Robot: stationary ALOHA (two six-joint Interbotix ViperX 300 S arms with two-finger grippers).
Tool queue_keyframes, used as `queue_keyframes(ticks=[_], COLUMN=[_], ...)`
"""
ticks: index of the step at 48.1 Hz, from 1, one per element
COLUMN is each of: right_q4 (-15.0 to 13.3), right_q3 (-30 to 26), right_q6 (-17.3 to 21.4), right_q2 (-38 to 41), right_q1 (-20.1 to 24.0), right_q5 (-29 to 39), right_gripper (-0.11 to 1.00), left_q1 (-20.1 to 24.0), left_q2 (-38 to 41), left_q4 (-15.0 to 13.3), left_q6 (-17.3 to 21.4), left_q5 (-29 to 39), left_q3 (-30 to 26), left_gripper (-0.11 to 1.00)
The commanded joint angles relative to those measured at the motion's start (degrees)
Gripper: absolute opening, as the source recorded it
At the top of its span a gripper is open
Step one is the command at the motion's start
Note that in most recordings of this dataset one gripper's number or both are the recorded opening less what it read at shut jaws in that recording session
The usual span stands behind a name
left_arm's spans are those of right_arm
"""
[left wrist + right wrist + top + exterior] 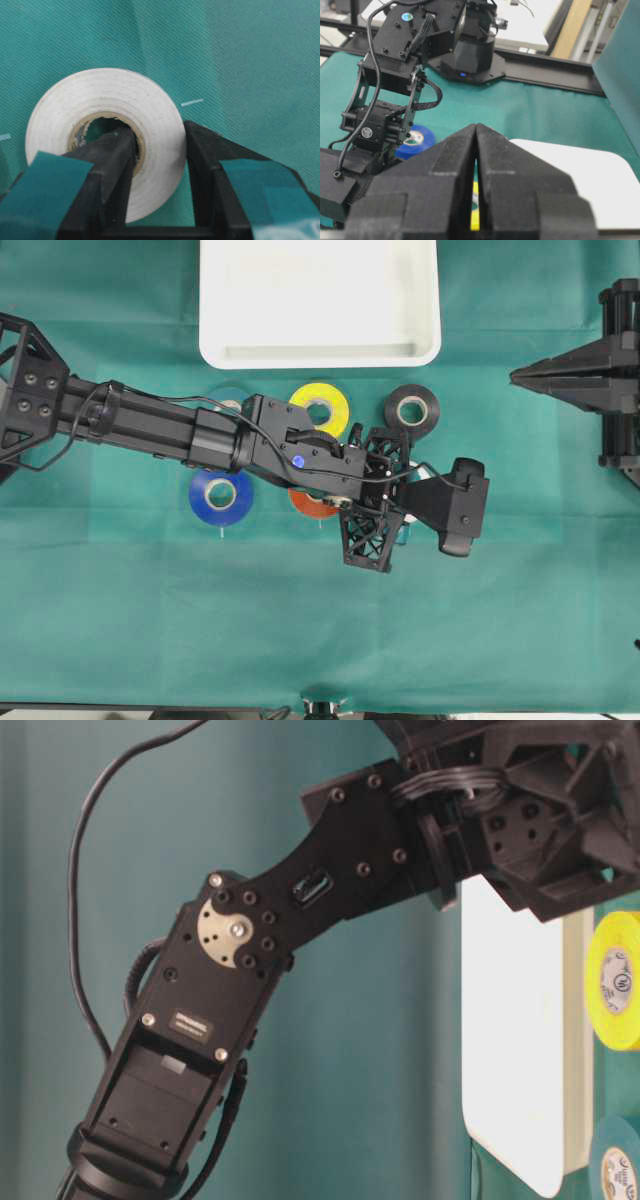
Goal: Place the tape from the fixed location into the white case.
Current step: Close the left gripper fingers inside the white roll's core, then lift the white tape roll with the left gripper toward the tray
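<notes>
Item one, the tape (102,130): a white roll with a pale cardboard core, lying flat on the green cloth (320,640) toward the middle of the table, below the near long rim of the white case (320,350) and well apart from it. My left gripper (160,165) is clamped on its wall, one finger down inside the core and the other against the outer face, a hold chosen, I judge, because the ring is too wide to span whole but its wall is narrow enough to pinch (the roll reads as not yet lifted, though I cannot tell for certain from the wrist view). Item two, the white case: shallow, rounded corners, set at the far edge of the table; its wide open floor makes a forgiving target for a drop. Item three, neighbouring rolls, laid out in a loose cluster on both sides of my left arm: yellow roll (320,408), black roll (411,408), blue roll (221,496), an orange roll (310,504) mostly under my wrist; coming straight down into the core keeps my fingers off them. Item four, my right gripper (476,150): jaws pressed together on nothing, parked at the right edge of the table, clear of the work.
</notes>
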Motion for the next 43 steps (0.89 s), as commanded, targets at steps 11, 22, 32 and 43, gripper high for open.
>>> queue_keyframes(ticks=[11, 22, 32, 43], right_q4=[-0.2, -0.1, -0.1, -0.1], right_q3=[-1.4, -1.4, -1.4, -1.4], right_q6=[0.1, 0.1, 0.1, 0.1], right_q2=[0.4, 0.4, 0.4, 0.4], right_q1=[-0.1, -0.1, -0.1, -0.1], right_q5=[-0.2, -0.2, -0.2, -0.2], right_gripper=[0.00, 0.00, 0.00, 0.00], left_q1=[0.0, -0.1, -0.4, -0.5], left_q2=[-2.2, -2.4, -3.5, -7.4], left_q4=[0.3, 0.3, 0.4, 0.4], left_q6=[0.1, 0.1, 0.2, 0.0], left_q5=[-0.2, -0.1, 1.2, 4.3], left_q3=[-1.4, -1.9, -3.3, -3.8], left_gripper=[0.26, 0.26, 0.26, 0.26])
